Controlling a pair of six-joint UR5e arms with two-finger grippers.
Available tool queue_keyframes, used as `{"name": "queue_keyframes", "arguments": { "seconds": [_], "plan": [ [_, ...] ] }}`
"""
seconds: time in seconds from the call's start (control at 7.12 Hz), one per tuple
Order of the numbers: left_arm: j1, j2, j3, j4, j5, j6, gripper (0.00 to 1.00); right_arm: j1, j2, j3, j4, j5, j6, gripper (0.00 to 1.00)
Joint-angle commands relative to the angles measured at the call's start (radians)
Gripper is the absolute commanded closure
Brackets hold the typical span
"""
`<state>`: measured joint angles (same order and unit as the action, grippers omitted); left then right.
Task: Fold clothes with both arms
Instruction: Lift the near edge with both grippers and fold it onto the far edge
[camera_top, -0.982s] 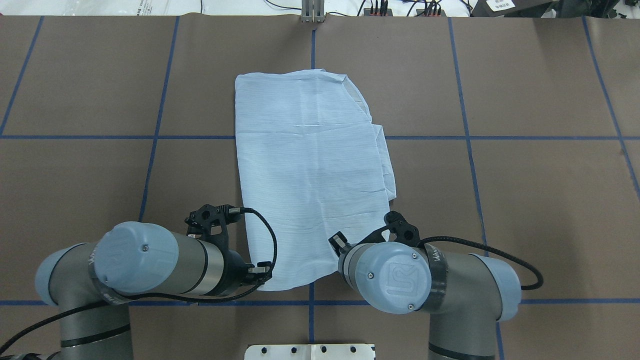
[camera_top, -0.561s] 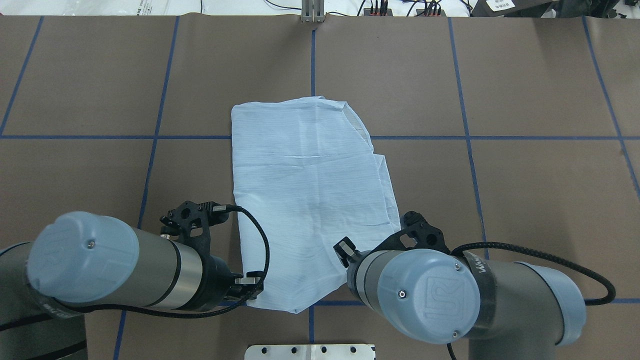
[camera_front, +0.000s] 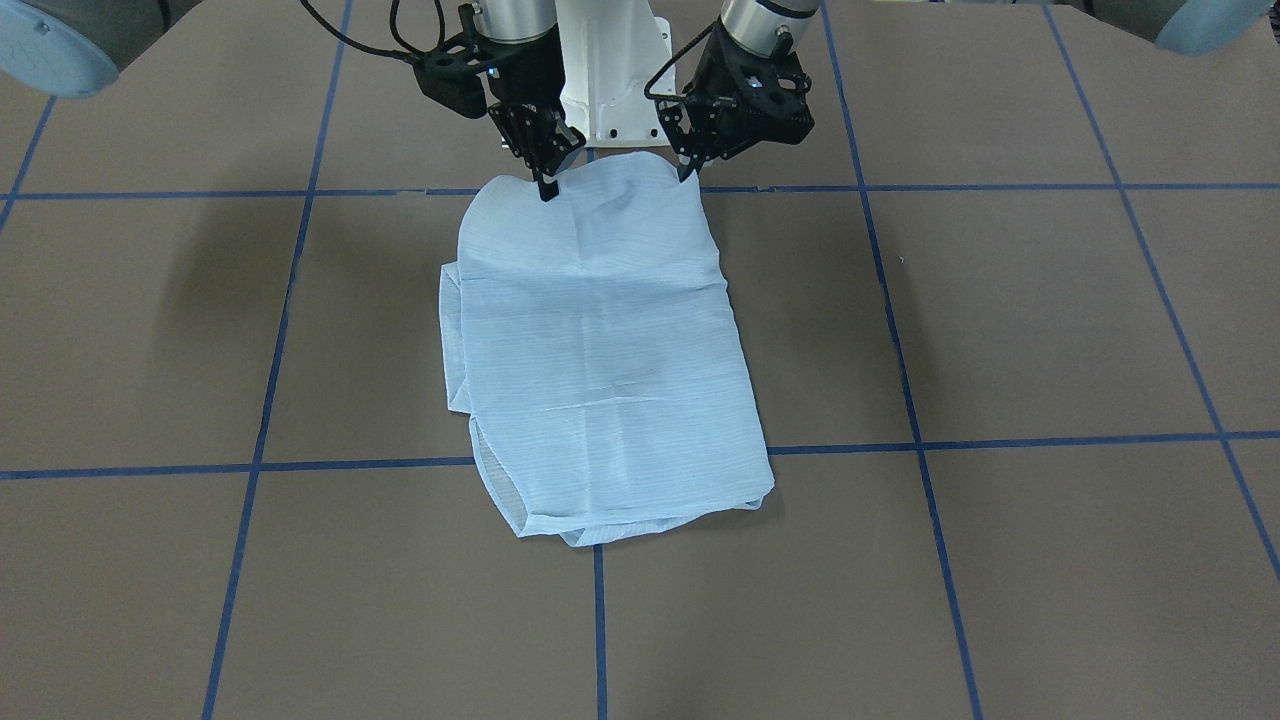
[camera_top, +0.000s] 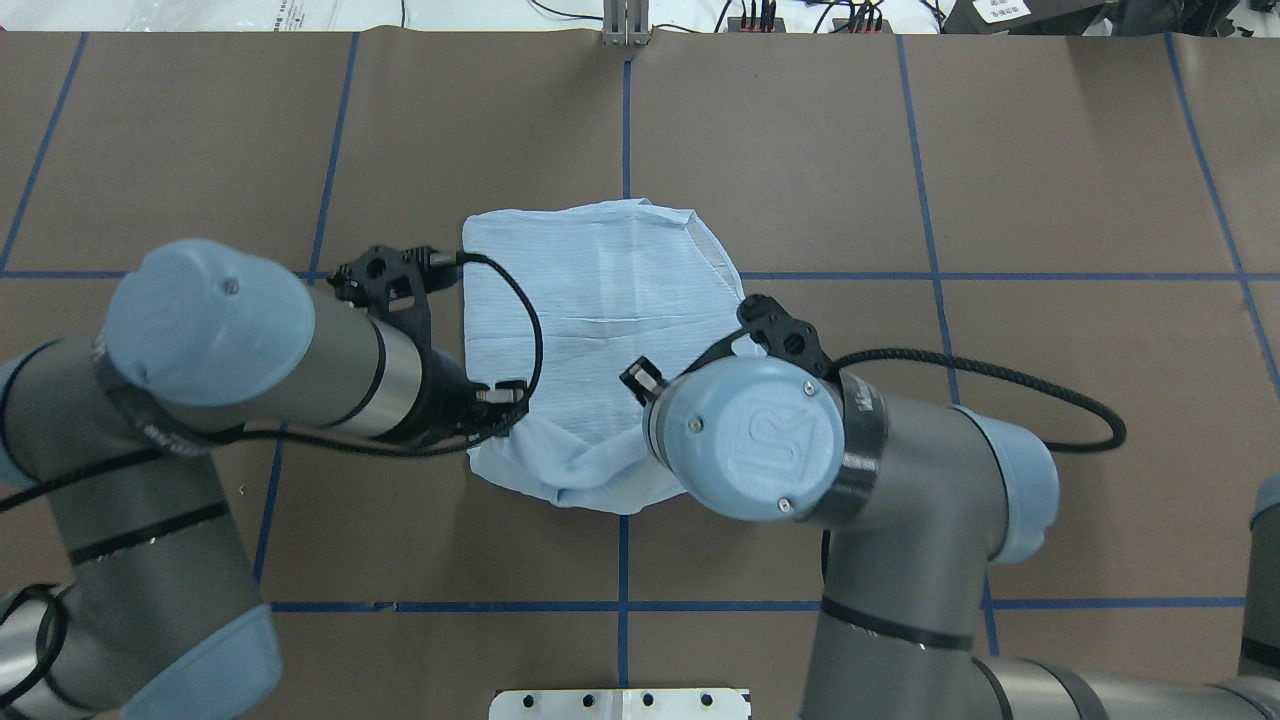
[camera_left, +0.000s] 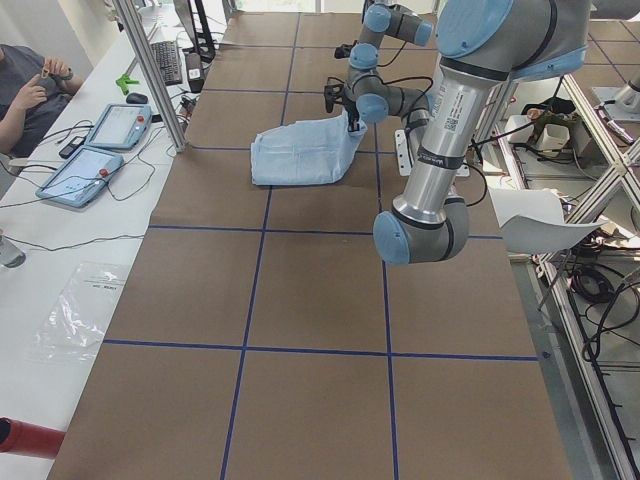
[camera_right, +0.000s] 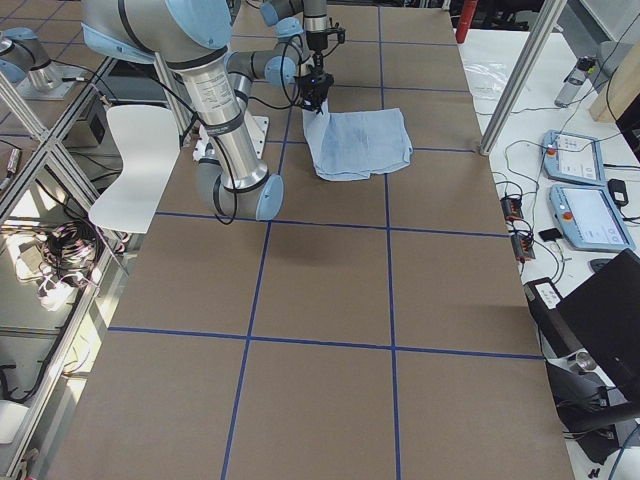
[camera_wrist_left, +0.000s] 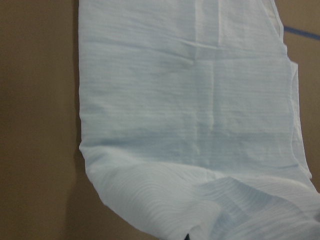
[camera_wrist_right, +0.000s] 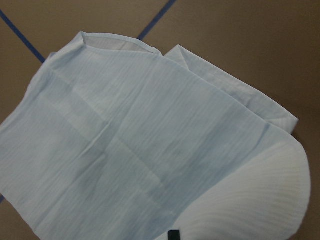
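The light blue shirt (camera_top: 600, 290) lies folded into a long rectangle on the brown table; it also shows in the front view (camera_front: 600, 350) and in both side views (camera_left: 300, 150) (camera_right: 360, 140). My left gripper (camera_front: 688, 170) (camera_top: 505, 398) is shut on the shirt's near left corner. My right gripper (camera_front: 547, 188) is shut on the near right corner; in the overhead view its wrist hides it. The near hem is raised off the table and curls over the flat part, as both wrist views show (camera_wrist_left: 190, 100) (camera_wrist_right: 125, 150).
Blue tape lines (camera_top: 622, 120) grid the brown table cover. The white robot base plate (camera_top: 620, 703) sits at the near edge. An operator (camera_left: 25, 90) and tablets (camera_left: 90, 165) are at a side desk, beyond a metal post (camera_left: 150, 70).
The shirt first slid toward the robot. Then both grippers lifted its near hem and carried it away from the robot, over the flat part.
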<state>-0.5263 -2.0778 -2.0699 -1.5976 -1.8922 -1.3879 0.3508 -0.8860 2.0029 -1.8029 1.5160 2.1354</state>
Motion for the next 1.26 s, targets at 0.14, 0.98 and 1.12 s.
{"name": "queue_keyframes", "arguments": {
  "seconds": [0.14, 0.98, 1.12],
  "plan": [
    [-0.180, -0.149, 0.292, -0.010, 0.001, 0.173, 1.00, 0.149, 0.138, -0.359, 0.211, 0.003, -0.130, 1.00],
    [-0.216, -0.274, 0.812, -0.395, 0.090, 0.249, 1.00, 0.231, 0.285, -0.817, 0.464, 0.009, -0.327, 1.00],
    [-0.233, -0.271, 0.812, -0.403, 0.088, 0.318, 0.62, 0.231, 0.288, -0.823, 0.464, 0.013, -0.394, 0.34]
  ]
}}
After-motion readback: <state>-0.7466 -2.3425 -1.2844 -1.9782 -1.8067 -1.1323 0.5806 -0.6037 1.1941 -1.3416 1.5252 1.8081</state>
